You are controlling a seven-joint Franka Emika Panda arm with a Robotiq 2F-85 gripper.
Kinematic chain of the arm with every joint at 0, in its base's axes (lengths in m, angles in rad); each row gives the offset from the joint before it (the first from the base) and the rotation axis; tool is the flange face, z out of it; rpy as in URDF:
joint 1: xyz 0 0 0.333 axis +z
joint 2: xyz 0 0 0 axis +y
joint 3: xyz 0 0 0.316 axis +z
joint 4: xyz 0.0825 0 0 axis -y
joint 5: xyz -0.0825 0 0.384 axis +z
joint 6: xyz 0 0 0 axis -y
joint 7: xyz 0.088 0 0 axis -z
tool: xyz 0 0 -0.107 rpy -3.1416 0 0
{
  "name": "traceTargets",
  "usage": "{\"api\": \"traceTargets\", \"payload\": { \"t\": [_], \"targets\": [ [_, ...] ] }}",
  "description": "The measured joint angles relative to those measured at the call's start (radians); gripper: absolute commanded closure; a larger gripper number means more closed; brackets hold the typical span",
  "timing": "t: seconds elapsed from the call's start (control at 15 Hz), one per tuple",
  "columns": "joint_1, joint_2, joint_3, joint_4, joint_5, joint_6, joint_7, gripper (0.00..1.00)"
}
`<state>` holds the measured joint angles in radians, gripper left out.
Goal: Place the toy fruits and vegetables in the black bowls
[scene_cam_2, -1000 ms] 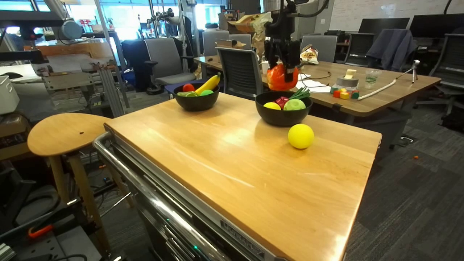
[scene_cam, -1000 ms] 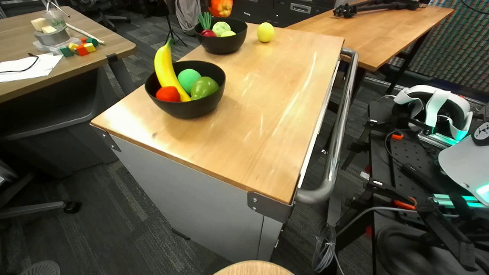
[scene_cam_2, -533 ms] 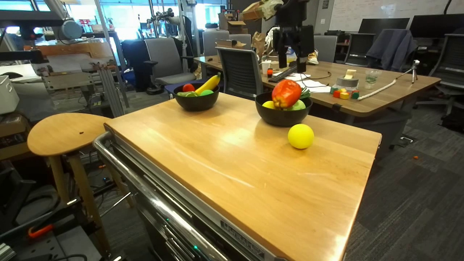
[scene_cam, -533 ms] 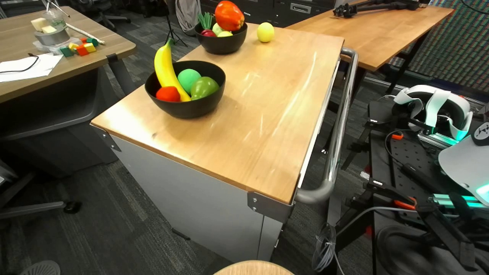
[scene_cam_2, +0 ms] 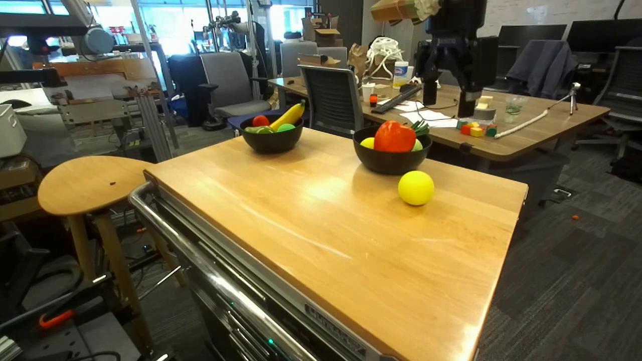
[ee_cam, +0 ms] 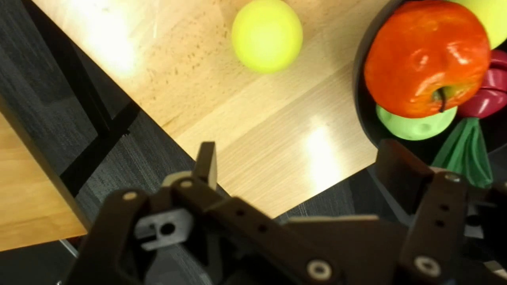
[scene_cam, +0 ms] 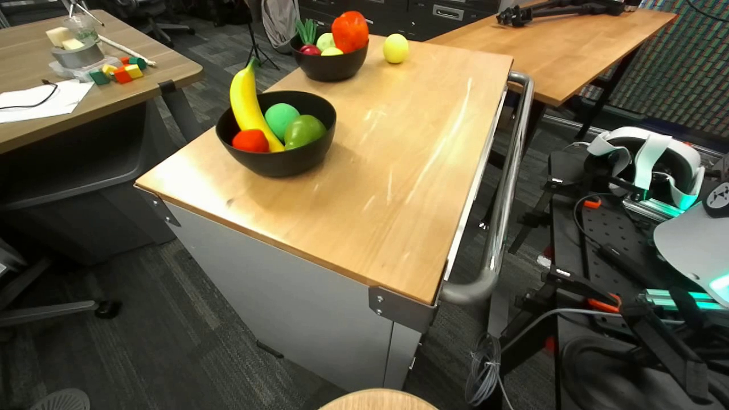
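My gripper [scene_cam_2: 449,102] hangs with its jaws apart and nothing between them, above and behind the far bowl in an exterior view. In the wrist view the open fingers frame bare wood and the cart's corner. A large red-orange toy fruit [ee_cam: 425,59] rests on top of a pale green one [ee_cam: 420,126] and a red vegetable with green leaves [ee_cam: 471,146], inside a black bowl [scene_cam_2: 391,163]. Beside that bowl, on the wood, sits a yellow ball [scene_cam_2: 416,188]. Another black bowl [scene_cam: 282,162] holds a banana [scene_cam: 246,105], a green ball [scene_cam: 281,118], a darker green fruit [scene_cam: 306,130] and a red piece [scene_cam: 250,140].
The wooden cart top [scene_cam_2: 321,225] has a metal handle [scene_cam_2: 215,281] along one side. A round stool [scene_cam_2: 90,183] stands by it. Behind lies a brown desk [scene_cam_2: 541,125] with papers, small blocks and a tape roll. A headset [scene_cam: 643,162] sits off to the side.
The red-orange fruit, held above the bowl a second ago, has been let go, dropped in and rolled slightly. My gripper has opened and moved away, to the right in an exterior view.
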<state>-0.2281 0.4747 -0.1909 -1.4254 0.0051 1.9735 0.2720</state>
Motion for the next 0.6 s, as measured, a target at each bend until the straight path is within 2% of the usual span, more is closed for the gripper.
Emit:
{"api": "traceTargets", "payload": {
  "t": [0.27, 0.6],
  "targets": [
    [-0.059, 0.021, 0.006, -0.044, 0.110, 0.084, -0.069, 0.00],
    [-0.065, 0.047, 0.043, -0.084, 0.212, 0.256, -0.095, 0.00]
  ]
}}
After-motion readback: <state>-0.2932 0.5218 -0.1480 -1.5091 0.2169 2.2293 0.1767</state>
